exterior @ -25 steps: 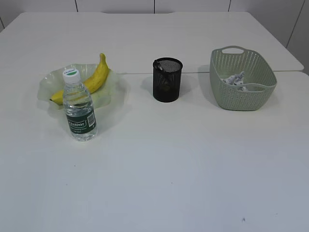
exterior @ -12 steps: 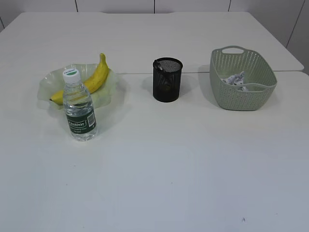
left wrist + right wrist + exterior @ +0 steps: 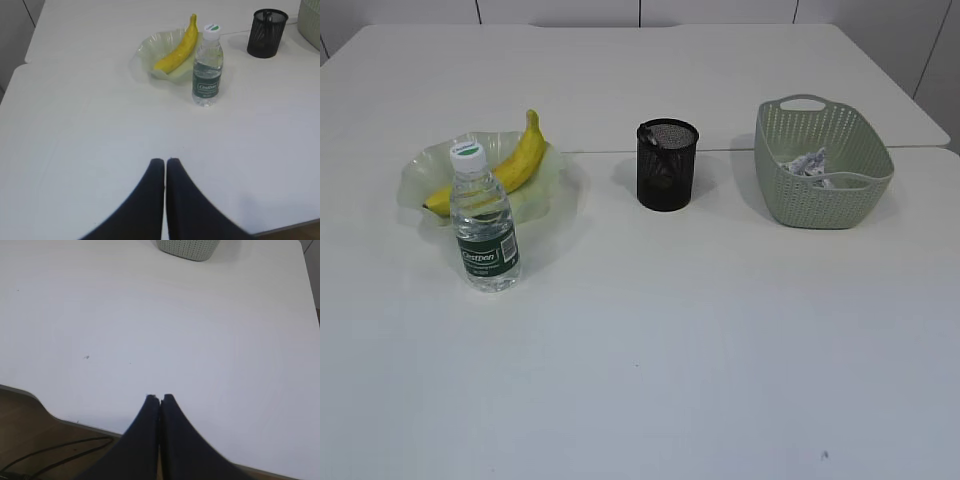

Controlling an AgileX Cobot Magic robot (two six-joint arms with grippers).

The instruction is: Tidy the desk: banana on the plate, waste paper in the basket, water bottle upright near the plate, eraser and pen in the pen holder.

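White table [image 3: 720, 330] holds banana [image 3: 515, 160] on plate [image 3: 415, 180], bottle [image 3: 485, 225] upright beside.

Bright, even, diffuse light fills all three views, leaving the white surface [image 3: 720, 350] nearly washed out. Shadows are soft and faint. In the left wrist view, far ahead of the left claw [image 3: 165, 162], the bottle [image 3: 206, 67] looks slightly soft. Both dark claws, the right claw [image 3: 159, 399] included, blur toward the bottom edge.
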